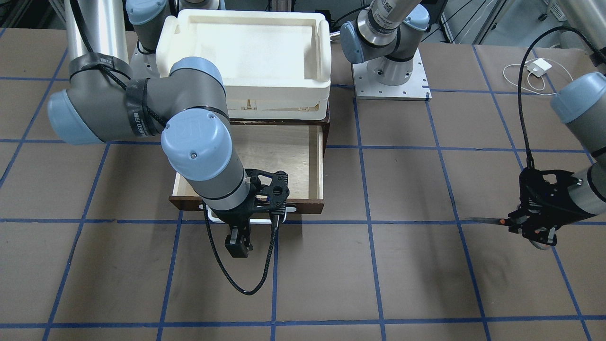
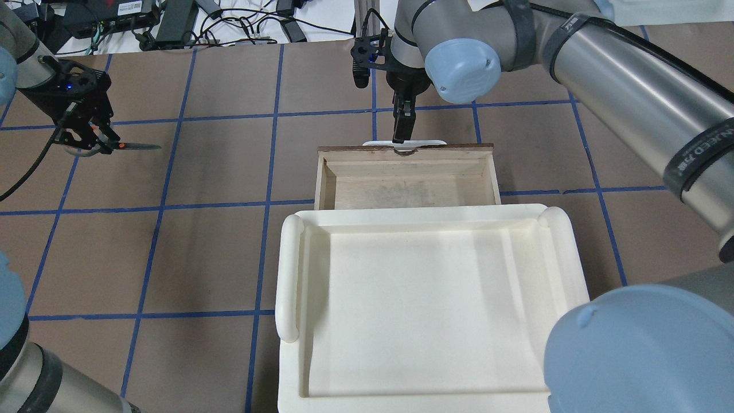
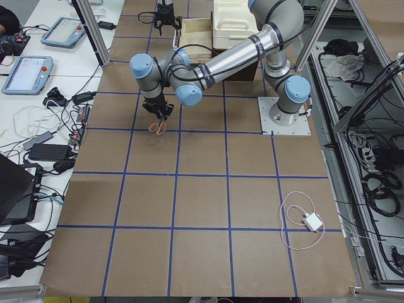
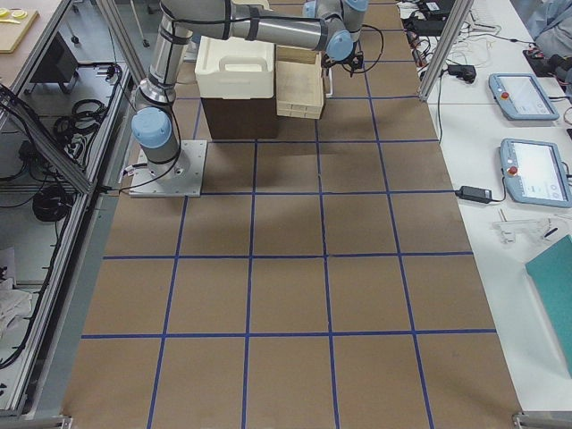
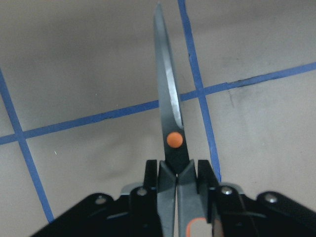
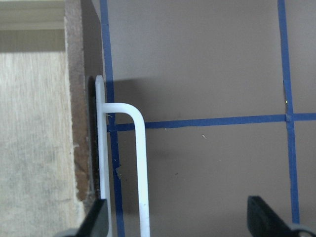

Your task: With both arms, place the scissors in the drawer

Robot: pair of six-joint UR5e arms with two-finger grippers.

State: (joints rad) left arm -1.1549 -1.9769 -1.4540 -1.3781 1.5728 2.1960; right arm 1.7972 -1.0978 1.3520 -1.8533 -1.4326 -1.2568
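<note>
While the scissors (image 5: pixel 167 98) hang pinched by their grey handles in the left gripper (image 5: pixel 177 173), blades closed and pointing out over the brown, blue-taped table (image 1: pixel 407 274), they are well apart from the drawer (image 2: pixel 401 150). The step in hand looks like the carry across. Doing it well probably means keeping the pair level, passing tip-first above the dark front wall, and letting go only once the whole pair is low over the pale plywood floor. Farther on, the right gripper (image 6: pixel 177 217) has its fingers (image 6: pixel 96 219) spread, with the white bar handle (image 6: pixel 140 163) between them, nearer one finger. It should hold steady or draw clear so the arms do not meet. The drawer stands pulled out from under the cream tray (image 1: pixel 246 87). As for writing, a black strap (image 1: pixel 137 121) on the right arm shows pale lettering; the characters are too small to read.
</note>
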